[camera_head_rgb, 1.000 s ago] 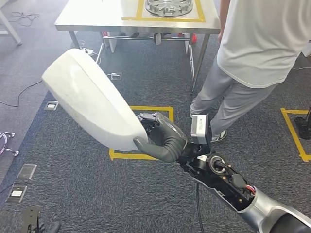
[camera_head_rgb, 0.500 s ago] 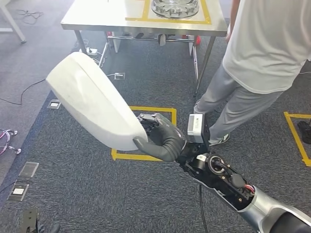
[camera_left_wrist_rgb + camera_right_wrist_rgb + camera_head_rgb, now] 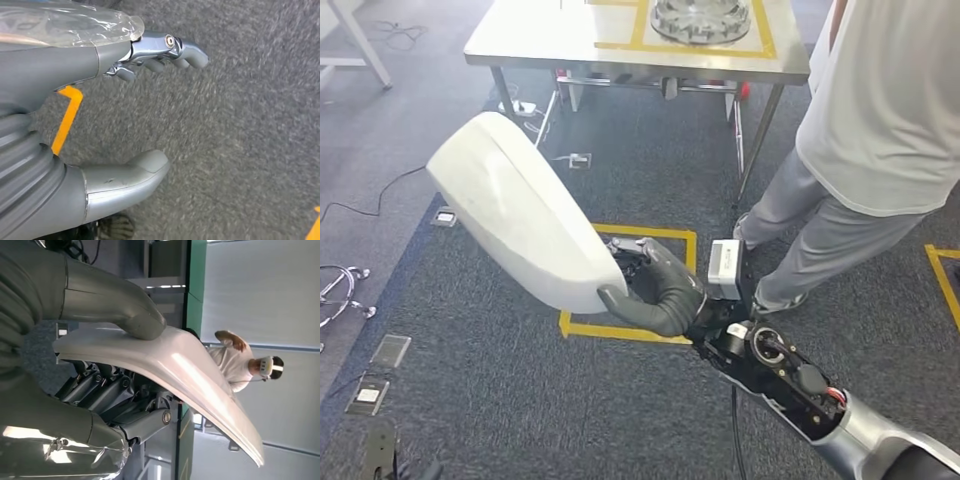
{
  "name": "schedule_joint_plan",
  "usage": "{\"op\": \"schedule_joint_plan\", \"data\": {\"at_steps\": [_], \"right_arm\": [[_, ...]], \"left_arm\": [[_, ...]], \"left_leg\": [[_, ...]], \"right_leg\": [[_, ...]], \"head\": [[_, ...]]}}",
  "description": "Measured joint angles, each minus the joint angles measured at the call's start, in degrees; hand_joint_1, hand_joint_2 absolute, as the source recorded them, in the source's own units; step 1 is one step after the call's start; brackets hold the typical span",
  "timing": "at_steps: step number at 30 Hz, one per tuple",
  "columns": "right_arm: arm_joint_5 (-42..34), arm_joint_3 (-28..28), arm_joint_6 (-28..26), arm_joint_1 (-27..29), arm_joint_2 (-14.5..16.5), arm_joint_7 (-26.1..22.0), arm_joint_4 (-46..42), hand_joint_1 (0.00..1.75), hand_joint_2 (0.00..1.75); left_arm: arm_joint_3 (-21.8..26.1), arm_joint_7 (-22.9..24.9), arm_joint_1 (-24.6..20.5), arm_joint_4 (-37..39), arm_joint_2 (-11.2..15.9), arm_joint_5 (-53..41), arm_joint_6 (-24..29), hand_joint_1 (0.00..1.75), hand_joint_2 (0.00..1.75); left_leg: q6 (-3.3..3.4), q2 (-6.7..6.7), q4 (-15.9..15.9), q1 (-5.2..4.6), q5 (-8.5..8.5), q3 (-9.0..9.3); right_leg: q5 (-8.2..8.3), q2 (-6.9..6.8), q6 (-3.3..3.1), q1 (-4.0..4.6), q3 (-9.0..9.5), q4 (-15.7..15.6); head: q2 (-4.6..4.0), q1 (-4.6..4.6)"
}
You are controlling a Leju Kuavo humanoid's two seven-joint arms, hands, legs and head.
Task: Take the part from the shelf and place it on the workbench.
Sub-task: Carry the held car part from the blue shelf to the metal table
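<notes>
White part (image 3: 516, 215) between right-hand fingers (image 3: 641, 312)

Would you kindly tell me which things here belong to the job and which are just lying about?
Job:
white part, held by the right hand
workbench

Lying about:
wheel cover on the bench
cables on the carpet
floor sockets
person standing nearby
left hand, holding nothing

- A person (image 3: 863, 150) stands just beside the desk's (image 3: 546, 40) right corner, blocking that side.
- A round metal wheel (image 3: 701, 15) occupies the desk's taped square.
- Bare desk surface lies left of it.
</notes>
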Motion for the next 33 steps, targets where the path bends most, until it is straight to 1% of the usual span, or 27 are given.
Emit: {"op": "schedule_joint_plan", "data": {"at_steps": [1, 2, 3, 6, 7, 8, 9, 10, 11, 12, 13, 14, 16, 17, 18, 19, 21, 22, 23, 24, 25, 27, 28, 29, 31, 32, 33], "right_arm": [[0.03, -0.08, -0.08, 0.03, 0.00, 0.04, -0.10, 1.75, 1.75], [0.05, -0.16, -0.16, 0.02, 0.00, 0.08, -0.20, 1.75, 1.75], [0.07, -0.22, -0.21, 0.05, 0.00, 0.09, -0.27, 1.75, 1.75], [0.13, -0.21, -0.23, 0.43, 0.00, 0.18, -0.39, 1.75, 1.75], [0.14, -0.20, -0.24, 0.60, 0.00, 0.21, -0.39, 1.75, 1.75], [0.14, -0.21, -0.25, 0.73, 0.00, 0.22, -0.39, 1.75, 1.75], [0.14, -0.21, -0.26, 0.79, 0.00, 0.22, -0.39, 1.75, 1.75], [0.14, -0.22, -0.27, 0.81, 0.00, 0.22, -0.40, 1.75, 1.75], [0.14, -0.23, -0.28, 0.80, 0.00, 0.21, -0.42, 1.75, 1.75], [0.14, -0.25, -0.28, 0.80, 0.00, 0.21, -0.45, 1.75, 1.75], [0.14, -0.28, -0.29, 0.81, 0.00, 0.22, -0.50, 1.75, 1.75], [0.14, -0.31, -0.30, 0.84, 0.00, 0.23, -0.56, 1.75, 1.75], [0.13, -0.45, -0.37, 0.88, 0.00, 0.25, -0.72, 1.75, 1.75], [0.12, -0.53, -0.46, 0.88, -0.01, 0.26, -0.80, 1.75, 1.75], [0.09, -0.61, -0.57, 0.87, -0.01, 0.28, -0.87, 1.75, 1.75], [0.06, -0.65, -0.68, 0.91, -0.02, 0.34, -0.93, 1.75, 1.75], [0.01, -0.68, -0.81, 1.15, -0.02, 0.43, -0.99, 1.75, 1.75], [0.01, -0.68, -0.83, 1.31, -0.02, 0.47, -1.01, 1.75, 1.75], [0.01, -0.68, -0.83, 1.43, -0.02, 0.48, -1.02, 1.75, 1.75], [0.01, -0.68, -0.83, 1.49, -0.02, 0.49, -1.04, 1.75, 1.75], [0.01, -0.69, -0.84, 1.50, -0.03, 0.50, -1.05, 1.75, 1.75], [-0.02, -0.71, -0.90, 1.61, -0.10, 0.57, -1.08, 1.75, 1.75], [-0.03, -0.72, -0.98, 1.68, -0.14, 0.69, -1.13, 1.75, 1.75], [-0.05, -0.72, -1.11, 1.73, -0.17, 0.83, -1.22, 1.75, 1.75], [-0.05, -0.74, -1.44, 1.75, -0.17, 1.08, -1.67, 1.75, 1.75], [-0.04, -0.75, -1.62, 1.77, -0.20, 1.16, -1.90, 1.75, 1.75], [-0.02, -0.75, -1.77, 1.81, -0.23, 1.24, -2.10, 1.75, 1.75]], "left_arm": [[-0.01, 0.02, 0.03, 0.00, -0.05, -0.03, -0.04, 0.00, 1.75], [-0.02, 0.04, 0.00, 0.00, -0.09, -0.05, -0.09, 0.00, 1.75], [-0.03, 0.07, -0.06, 0.00, -0.11, -0.07, -0.11, 0.00, 1.75], [-0.03, 0.18, 0.04, 0.00, -0.01, -0.07, -0.11, 0.00, 1.75], [-0.03, 0.22, 0.17, 0.00, 0.02, -0.07, -0.11, 0.00, 1.75], [-0.03, 0.23, 0.28, 0.00, 0.03, -0.07, -0.11, 0.00, 1.75], [-0.03, 0.23, 0.34, 0.00, 0.07, -0.07, -0.11, 0.00, 1.75], [-0.03, 0.23, 0.36, 0.00, 0.10, -0.08, -0.13, 0.00, 1.75], [-0.04, 0.23, 0.35, 0.00, 0.14, -0.09, -0.16, 0.00, 1.75], [-0.04, 0.23, 0.32, 0.00, 0.18, -0.11, -0.22, 0.00, 1.75], [-0.05, 0.23, 0.33, 0.00, 0.18, -0.12, -0.29, 0.00, 1.75], [-0.07, 0.23, 0.33, 0.00, 0.17, -0.13, -0.34, 0.00, 1.75], [-0.08, 0.22, 0.37, 0.00, 0.16, -0.15, -0.40, 0.00, 1.75], [-0.08, 0.21, 0.35, 0.00, 0.17, -0.15, -0.41, 0.00, 1.75], [-0.08, 0.20, 0.31, 0.00, 0.19, -0.15, -0.42, 0.00, 1.75], [-0.08, 0.20, 0.30, 0.00, 0.20, -0.15, -0.42, 0.00, 1.75], [-0.09, 0.19, 0.27, 0.00, 0.21, -0.15, -0.42, 0.00, 1.75], [-0.10, 0.19, 0.28, 0.00, 0.20, -0.15, -0.42, 0.00, 1.75], [-0.10, 0.19, 0.29, 0.00, 0.18, -0.15, -0.43, 0.00, 1.75], [-0.11, 0.19, 0.30, 0.00, 0.15, -0.15, -0.43, 0.00, 1.75], [-0.11, 0.20, 0.31, 0.00, 0.13, -0.15, -0.44, 0.00, 1.75], [-0.15, 0.20, 0.26, 0.00, -0.04, -0.15, -0.49, 0.00, 1.75], [-0.19, 0.20, 0.23, 0.00, -0.13, -0.16, -0.52, 0.00, 1.75], [-0.23, 0.19, 0.20, 0.00, -0.21, -0.16, -0.55, 0.00, 1.75], [-0.29, 0.12, 0.21, 0.00, -0.26, -0.16, -0.60, 0.00, 1.75], [-0.30, 0.02, 0.24, 0.00, -0.29, -0.16, -0.63, 0.00, 1.75], [-0.30, -0.08, 0.28, 0.00, -0.31, -0.15, -0.66, 0.00, 1.75]], "left_leg": [[-0.22, 0.12, 0.76, 0.02, -0.09, -0.10], [-0.39, 0.24, 2.32, 0.03, -0.53, -0.78], [-0.54, 0.37, 4.96, 0.09, -1.37, -2.19], [-1.19, 0.55, 15.21, 0.24, -4.59, -9.22], [-1.42, 0.60, 16.51, 0.35, -4.58, -10.84], [-1.60, 0.68, 15.71, 0.48, -3.49, -11.37], [-1.72, 0.81, 12.85, 0.63, -1.34, -10.76], [-1.81, 1.00, 8.66, 0.77, 1.56, -9.39], [-1.79, 1.24, 4.85, 0.78, 3.39, -8.04], [-1.54, 1.45, 2.07, 0.70, 4.42, -6.97], [-1.12, 1.55, 0.59, 0.59, 4.76, -6.40], [-0.61, 1.55, 0.35, 0.43, 4.07, -6.22], [0.38, 1.30, 0.21, 0.38, 3.69, -5.34], [0.77, 1.22, 0.11, 0.38, 3.20, -4.62], [1.11, 1.13, 0.04, 0.38, 2.72, -3.78], [1.37, 1.10, -0.03, 0.34, 2.14, -2.98], [1.67, 0.99, -0.04, 0.22, 0.83, -1.45], [1.72, 0.88, -0.04, 0.16, 0.11, -0.56], [1.72, 0.73, -0.05, 0.10, -0.66, 0.47], [1.68, 0.57, -0.06, 0.04, -1.48, 1.63], [1.61, 0.45, -0.10, 0.01, -2.35, 2.78], [1.28, 0.24, -0.16, -0.05, -3.95, 4.61], [1.00, 0.16, -0.33, -0.04, -4.62, 5.20], [0.69, 0.07, -0.39, -0.04, -4.98, 5.74], [0.11, 0.04, 0.21, 0.09, -4.96, 6.24], [-0.07, 0.17, 1.97, 0.16, -4.35, 5.61], [-0.22, 0.31, 4.82, 0.23, -3.84, 4.00]], "right_leg": [[0.12, -0.04, -0.27, -0.12, 0.61, -0.39], [0.01, -0.08, -0.55, -0.25, 1.36, -0.70], [-0.10, -0.10, -0.81, -0.38, 2.15, -0.96], [-1.08, -0.14, -1.11, -0.40, 3.11, -1.06], [-1.52, -0.11, -1.02, -0.44, 3.53, -1.06], [-2.01, -0.09, -0.87, -0.49, 4.08, -1.06], [-2.56, -0.07, -0.68, -0.57, 4.78, -1.06], [-3.21, -0.10, -0.43, -0.63, 5.44, -1.06], [-3.86, -0.12, -0.12, -0.63, 6.14, -0.98], [-4.45, -0.14, 0.23, -0.59, 6.51, -0.94], [-4.94, -0.17, 0.62, -0.52, 6.70, -0.97], [-5.16, -0.16, 1.00, -0.45, 6.93, -0.81], [-5.26, -0.20, 1.55, -0.55, 6.80, 0.27], [-5.15, -0.19, 1.73, -0.65, 6.01, 2.33], [-5.33, -0.18, 1.86, -0.74, 4.32, 5.43], [-5.94, -0.16, 1.99, -0.79, 1.88, 9.34], [-8.88, -0.14, 2.22, -0.81, -3.49, 16.34], [-10.52, -0.14, 2.27, -0.83, -5.47, 17.87], [-11.41, -0.13, 2.22, -0.85, -6.68, 17.73], [-10.86, -0.11, 2.06, -0.84, -7.14, 15.92], [-8.40, -0.05, 1.74, -0.74, -7.08, 12.80], [-0.32, 0.14, 0.92, -0.31, -6.78, 5.64], [2.85, 0.25, 0.57, 0.00, -6.44, 3.28], [4.42, 0.29, 0.23, 0.21, -6.09, 1.94], [4.29, 0.30, -0.36, 0.35, -4.43, 1.08], [3.98, 0.25, -0.73, 0.27, -3.59, 0.64], [3.68, 0.25, -1.04, 0.20, -2.70, 0.24]], "head": [[-0.01, -0.05], [0.00, -0.19], [0.00, -0.34], [-0.01, -0.70], [-0.02, -0.73], [-0.02, -0.79], [-0.02, -0.83], [-0.02, -0.86], [-0.02, -0.97], [-0.02, -1.19], [-0.02, -1.33], [-0.02, -1.45], [-0.02, -1.29], [-0.02, -1.19], [-0.02, -1.01], [-0.02, -0.84], [-0.02, -0.65], [-0.02, -0.60], [-0.02, -0.56], [-0.02, -0.48], [-0.02, -0.40], [-0.02, -0.49], [-0.02, -0.64], [-0.02, -0.79], [-0.02, -0.74], [-0.02, -0.66], [-0.02, -0.62]]}}
